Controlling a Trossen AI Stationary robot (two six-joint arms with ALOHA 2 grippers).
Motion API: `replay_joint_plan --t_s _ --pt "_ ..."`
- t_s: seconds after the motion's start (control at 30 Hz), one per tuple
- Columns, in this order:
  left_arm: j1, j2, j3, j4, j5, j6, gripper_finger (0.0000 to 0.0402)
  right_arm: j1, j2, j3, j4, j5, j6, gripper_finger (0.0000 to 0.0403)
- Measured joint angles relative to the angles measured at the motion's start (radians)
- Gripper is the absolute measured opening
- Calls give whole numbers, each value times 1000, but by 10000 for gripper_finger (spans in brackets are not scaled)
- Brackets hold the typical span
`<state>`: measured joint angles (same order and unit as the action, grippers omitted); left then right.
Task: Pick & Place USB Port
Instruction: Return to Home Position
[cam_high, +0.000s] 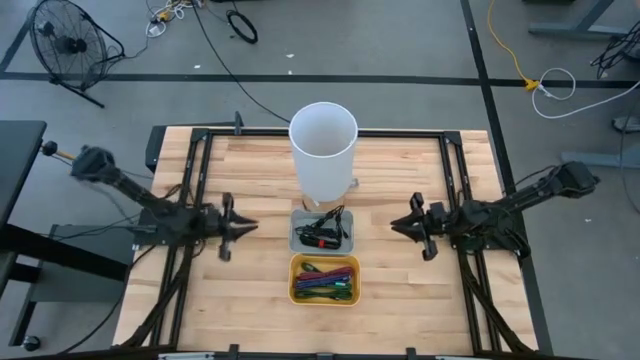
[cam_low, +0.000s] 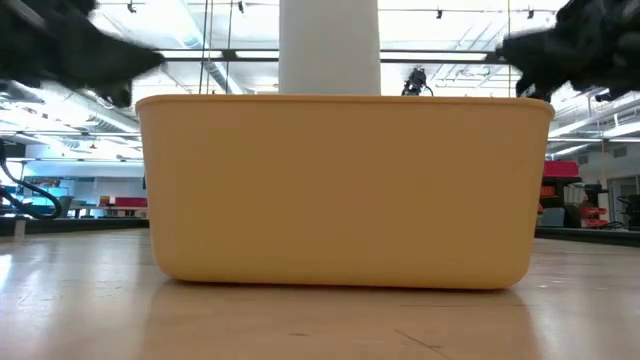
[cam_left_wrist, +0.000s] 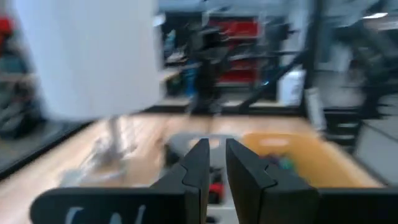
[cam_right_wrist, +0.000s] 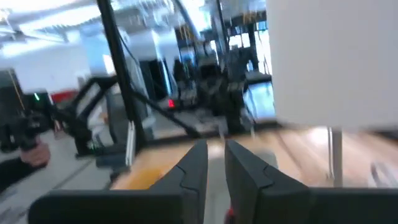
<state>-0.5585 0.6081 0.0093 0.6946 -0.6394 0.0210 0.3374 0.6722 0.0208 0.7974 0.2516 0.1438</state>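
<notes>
Charger cables: all that show are binned, none loose on the surface (cam_high: 420, 300). Clock bearings are taken from the gray bin in the high view.

- Tall white cylinder (cam_high: 323, 150) at 12 o'clock, just beside the gray bin. It appears to stand on thin legs.
- Yellow bin (cam_high: 294, 280) at 6 o'clock, just beside the gray one, holding mixed coloured cables (cam_high: 325, 282).
- Gray bin (cam_high: 294, 232) at centre, holding black cables (cam_high: 322, 233) with a red part among them. One black loop seems to reach the rim at 12 o'clock.
- Left claw (cam_high: 248, 227) at 9 o'clock and right claw (cam_high: 395, 225) at 3 o'clock, both apart from the bins and pointing inward. On each, the fingers are nearly together with only a thin slit between them, and nothing is held.

Risks, as judged:
1. A homing arc that dips or swings inward could clip the cylinder's legs and topple it onto the bins.
2. The bins look light, so a brush from either claw would shove them out of line.
3. The loop at the rim could spill out if the gray bin is jolted.
</notes>
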Motion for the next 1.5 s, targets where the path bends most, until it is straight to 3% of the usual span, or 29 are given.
replay_joint_plan --t_s 0.1,0.2,0.27,0.33,0.43,0.57,0.7,0.93,1.37,1.5 --pt "170 21 0 -84 122 -89 58 -43 0 -5 -85 -13 54 58" --pt "317 19 0 -98 345 -144 58 -85 -1 -5 -76 -73 55 58" --pt "382 16 0 -99 466 -149 58 -108 -1 -5 -35 -143 24 58" --pt "416 5 0 -104 506 -167 58 -124 -1 -5 -1 -160 -1 58" --pt "422 6 0 -127 509 -171 58 -135 -1 -5 -12 -129 -24 58" --pt "421 6 0 -189 458 -171 58 -136 -1 -5 -109 4 -27 58" --pt "421 7 0 -221 456 -249 58 -136 -1 -5 -187 97 54 58" --pt "421 7 0 -217 472 -317 58 -136 -1 -5 -178 106 230 58" --pt "421 -1 -1 -224 472 -321 58 -136 -6 -5 -191 106 240 58" --pt "421 -81 -1 -224 472 -324 58 -136 -108 -5 -220 106 240 58"
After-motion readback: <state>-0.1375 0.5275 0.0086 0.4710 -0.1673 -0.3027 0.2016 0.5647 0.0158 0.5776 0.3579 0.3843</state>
